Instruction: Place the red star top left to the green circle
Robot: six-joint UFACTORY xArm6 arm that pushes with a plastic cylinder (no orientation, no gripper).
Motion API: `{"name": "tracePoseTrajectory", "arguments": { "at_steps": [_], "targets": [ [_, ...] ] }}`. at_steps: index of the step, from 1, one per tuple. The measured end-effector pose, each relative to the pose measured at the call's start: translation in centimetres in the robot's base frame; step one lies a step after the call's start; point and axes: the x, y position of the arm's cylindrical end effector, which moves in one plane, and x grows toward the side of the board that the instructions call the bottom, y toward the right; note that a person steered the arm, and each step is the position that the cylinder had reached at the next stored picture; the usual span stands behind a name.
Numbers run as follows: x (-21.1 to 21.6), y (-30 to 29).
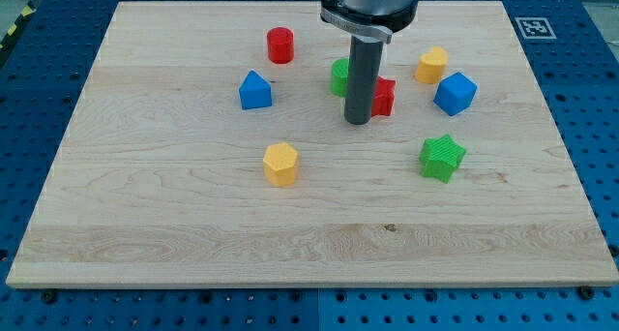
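Since the red star (384, 97) is a small, rigid, light-looking block, I judge it will slide readily over the wooden surface (174, 215) when nudged, though its points may make it spin if pushed off-centre (a flat notch between two points looks the safest place to press). It sits right of the view's middle, partly hidden behind my tip (358, 121), which stands just at its left edge, seemingly touching. The green circle (340, 76) lies just beyond the rod toward the view's left and top, also half hidden. With so much covered, I cannot tell which way the star's points face, and it has no clear long axis. No jaws exist here; only the rod pushes.
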Motion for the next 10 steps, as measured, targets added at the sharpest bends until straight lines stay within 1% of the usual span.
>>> {"name": "tracePoseTrajectory", "arguments": {
  "at_steps": [2,4,6,7,8,10],
  "targets": [
    [-1.9,0.9],
    [-2.0,9.5],
    [-2.0,9.9],
    [-2.0,11.7],
    [-2.6,12.2],
    [-5.3,8.5]
  ]
}}
